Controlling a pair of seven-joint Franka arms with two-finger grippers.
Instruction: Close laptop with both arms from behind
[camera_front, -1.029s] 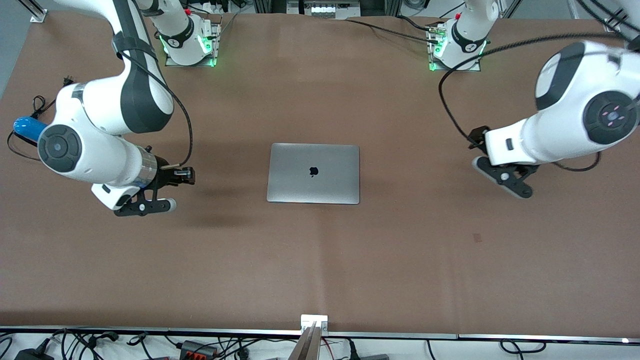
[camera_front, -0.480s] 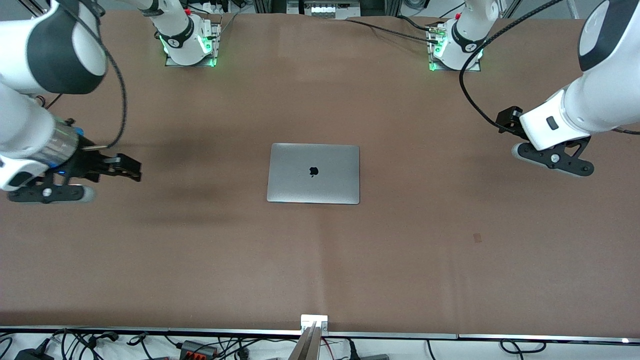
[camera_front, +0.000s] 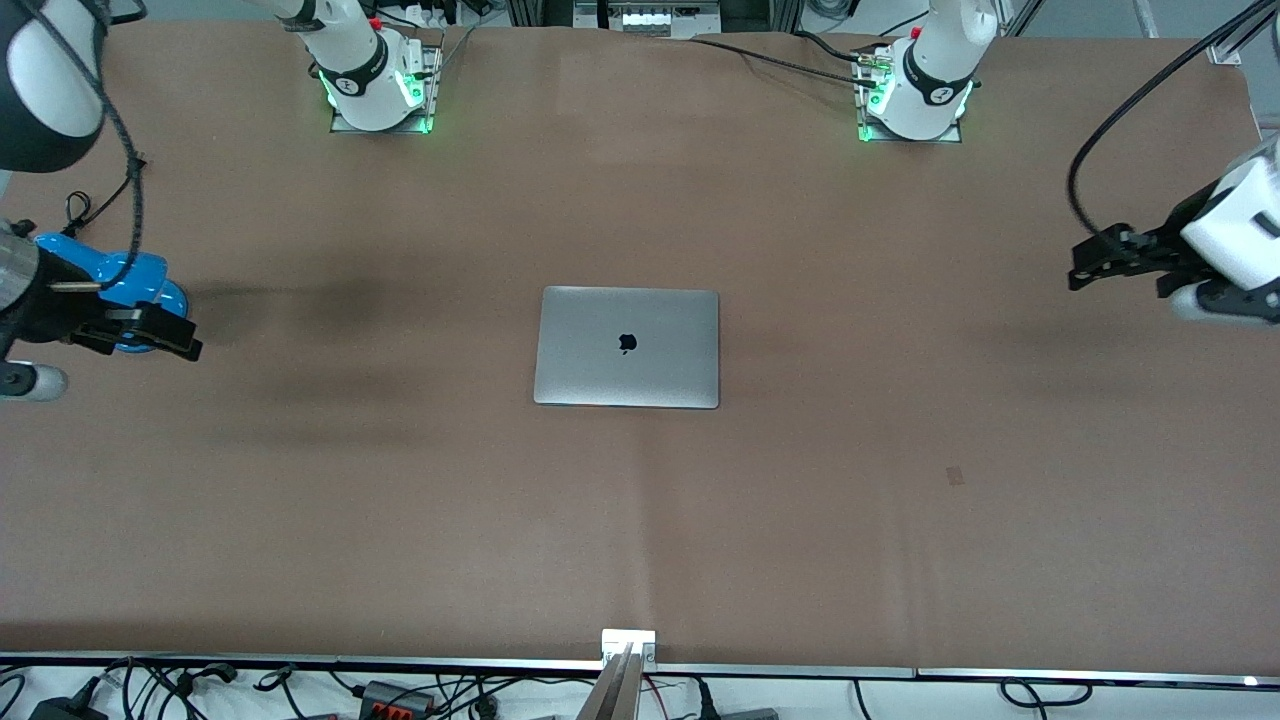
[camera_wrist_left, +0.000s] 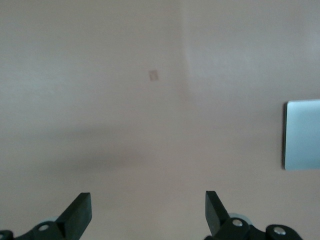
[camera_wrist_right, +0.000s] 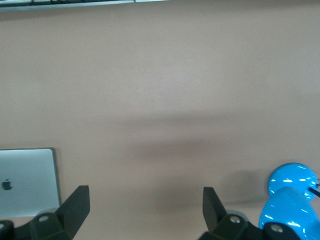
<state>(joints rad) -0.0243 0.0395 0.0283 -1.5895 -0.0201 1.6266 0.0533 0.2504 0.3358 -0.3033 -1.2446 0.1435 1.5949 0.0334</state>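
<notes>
The silver-grey laptop (camera_front: 627, 346) lies shut and flat in the middle of the brown table, lid up with the black apple logo showing. My left gripper (camera_front: 1100, 262) is open and empty over the table near the left arm's end, well away from the laptop. My right gripper (camera_front: 165, 335) is open and empty at the right arm's end, over a blue object. The left wrist view shows the open left gripper (camera_wrist_left: 147, 200) and an edge of the laptop (camera_wrist_left: 302, 134). The right wrist view shows the open right gripper (camera_wrist_right: 145, 195) and a corner of the laptop (camera_wrist_right: 27, 181).
A glossy blue object (camera_front: 120, 290) sits at the right arm's end of the table; it also shows in the right wrist view (camera_wrist_right: 287, 200). A small mark (camera_front: 955, 475) is on the table cover. Cables lie along the table's front edge (camera_front: 400, 690).
Both arms have swung outward from the laptop toward their own ends of the table. The laptop has not moved and stays shut.
</notes>
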